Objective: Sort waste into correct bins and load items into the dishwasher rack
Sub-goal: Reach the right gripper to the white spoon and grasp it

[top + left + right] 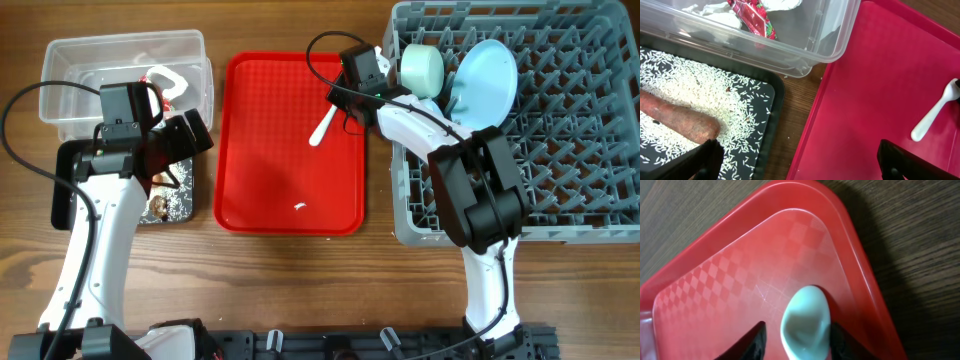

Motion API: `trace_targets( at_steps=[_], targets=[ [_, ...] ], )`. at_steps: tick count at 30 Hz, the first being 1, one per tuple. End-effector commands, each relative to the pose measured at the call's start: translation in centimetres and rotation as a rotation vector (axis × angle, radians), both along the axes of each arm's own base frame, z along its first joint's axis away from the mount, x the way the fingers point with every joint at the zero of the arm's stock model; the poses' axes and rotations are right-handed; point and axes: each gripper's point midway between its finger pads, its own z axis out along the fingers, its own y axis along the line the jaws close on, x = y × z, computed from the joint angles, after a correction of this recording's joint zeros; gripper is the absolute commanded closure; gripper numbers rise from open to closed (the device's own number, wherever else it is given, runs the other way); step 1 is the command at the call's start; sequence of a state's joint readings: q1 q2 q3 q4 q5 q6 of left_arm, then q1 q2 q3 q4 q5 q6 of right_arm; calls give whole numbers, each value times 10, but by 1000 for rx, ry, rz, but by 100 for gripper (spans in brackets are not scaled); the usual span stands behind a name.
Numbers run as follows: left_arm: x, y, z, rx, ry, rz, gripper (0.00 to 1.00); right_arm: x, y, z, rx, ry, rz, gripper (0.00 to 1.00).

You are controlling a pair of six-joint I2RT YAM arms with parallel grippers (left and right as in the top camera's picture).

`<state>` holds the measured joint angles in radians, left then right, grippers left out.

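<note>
Your wooden worktop (300, 290) carries the red tray (270, 150); the spoon (322, 128) lies toward its 1 o'clock corner. The right claw (796, 332) straddles the spoon's bowl, not quite closed on it, with the handle cut off from its view. The left claw (800, 160) gapes wide, empty.

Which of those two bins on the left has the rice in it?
The shallow black rectangular tray, scattered with white rice grains around an orange-brown stick; the clear plastic tub beside it holds a red-and-white wrapper instead.

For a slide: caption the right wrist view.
Right gripper straddling the white spoon near the red tray's corner.
</note>
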<state>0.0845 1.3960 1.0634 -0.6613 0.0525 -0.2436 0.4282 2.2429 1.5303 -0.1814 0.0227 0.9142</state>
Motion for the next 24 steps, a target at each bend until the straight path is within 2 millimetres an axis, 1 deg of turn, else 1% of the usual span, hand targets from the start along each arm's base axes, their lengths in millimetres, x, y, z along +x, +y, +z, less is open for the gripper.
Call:
trace_targets(
  at_steps=[1, 8, 14, 19, 22, 24],
  targets=[
    [2, 2, 5, 12, -15, -3, 0, -10, -3, -36, -24, 72, 3, 68],
    [2, 2, 5, 12, -15, -3, 0, -13, -3, -43, -25, 87, 6, 73],
    [2, 2, 5, 12, -15, -3, 0, -11, 0, -42, -26, 75, 34, 81],
    [2, 2, 5, 12, -15, -3, 0, -11, 4, -40, -20, 63, 73, 85],
    [2, 2, 5, 12, -15, -3, 0, -11, 6, -40, -16, 63, 82, 90],
    [2, 2, 5, 12, -15, -3, 0, -13, 10, -39, -7, 64, 111, 96]
  ],
)
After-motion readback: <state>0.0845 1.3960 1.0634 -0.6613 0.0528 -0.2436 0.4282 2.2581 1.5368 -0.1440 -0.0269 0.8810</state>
